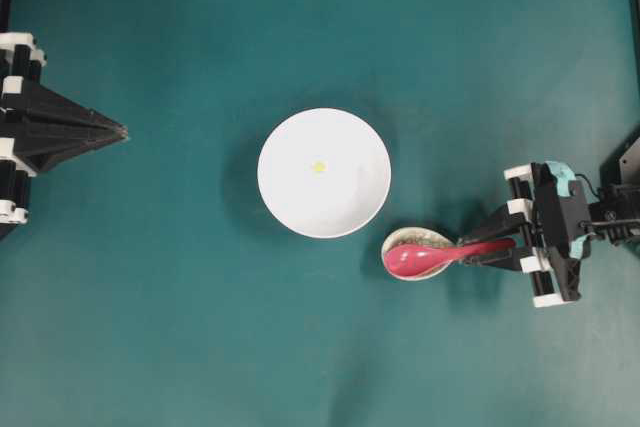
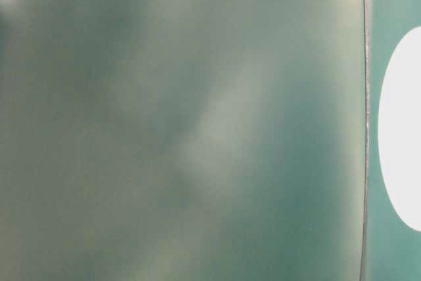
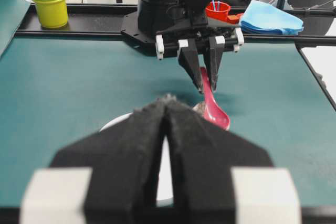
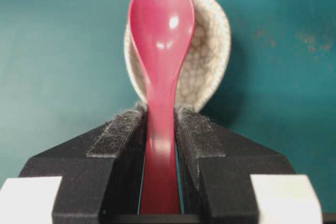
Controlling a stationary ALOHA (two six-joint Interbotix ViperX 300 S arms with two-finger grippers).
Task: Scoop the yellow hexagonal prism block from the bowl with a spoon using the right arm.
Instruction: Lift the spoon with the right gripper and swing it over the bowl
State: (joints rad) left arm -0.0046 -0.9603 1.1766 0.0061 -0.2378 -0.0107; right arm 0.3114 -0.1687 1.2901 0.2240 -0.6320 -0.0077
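Pink-red spoon (image 4: pixel 159 77) clamped by its handle in my right fingers (image 4: pixel 194 129), scoop over the speckled rest (image 1: pixel 405 240); left fingers (image 3: pixel 149 145) shut. Next: carry it to the yellow block (image 1: pixel 318 167) in the white bowl (image 1: pixel 290 202).

Table-level view almost wholly blurred — a grey-green haze, with only a slice of the white bowl (image 2: pixel 402 129) cut off at the right edge. Mostly hidden in the left wrist view behind the left gripper (image 3: pixel 166 109), the same bowl. Far too small in the overhead view to show any facets — the yellow hexagonal prism block (image 1: pixel 319 167). Covered under the spoon (image 4: pixel 160 51), much of the speckled spoon rest (image 4: pixel 210 56).
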